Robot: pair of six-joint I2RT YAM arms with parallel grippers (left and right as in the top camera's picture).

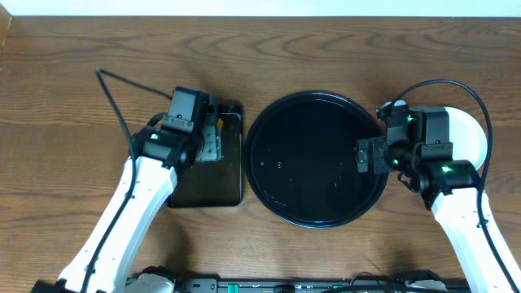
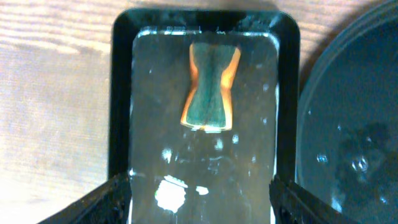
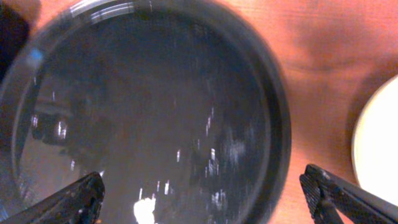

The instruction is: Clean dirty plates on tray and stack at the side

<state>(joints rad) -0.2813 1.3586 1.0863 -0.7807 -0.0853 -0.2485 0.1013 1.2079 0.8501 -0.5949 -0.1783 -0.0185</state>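
The large round glossy black tray [image 1: 317,159] lies mid-table with no plate on it; it also fills the right wrist view [image 3: 149,112] and shows at the right edge of the left wrist view [image 2: 354,124]. A pale plate stack [image 1: 472,134] sits right of the tray, mostly hidden under my right arm; its pale rim shows in the right wrist view [image 3: 376,149]. My right gripper [image 1: 364,156] [image 3: 202,199] is open and empty over the tray's right rim. My left gripper [image 1: 213,134] [image 2: 200,202] is open and empty above the small rectangular tray.
A smaller black rectangular tray [image 1: 207,183] [image 2: 121,93] lies left of the round tray. An orange and green sponge [image 2: 210,87] rests in it. A black cable [image 1: 114,98] on my left arm loops above the wooden table at far left.
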